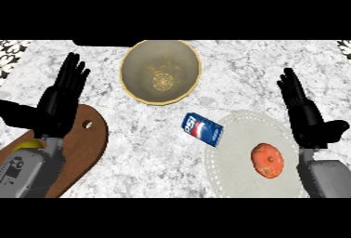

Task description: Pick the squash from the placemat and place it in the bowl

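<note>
One squash (267, 160), orange and round, lies on the pale round placemat (233, 172) at the lower right of the marbled surface (151, 153). Just left of the placemat, a blue soda can (202, 129) lies on its side. Beyond the can sits the bowl (160, 71), holding nothing. The right robot hand (305, 114) rests beside the placemat, fingers straight and up, holding nothing. The left robot hand (58, 100) rests likewise above a brown cutting board (86, 148)
</note>
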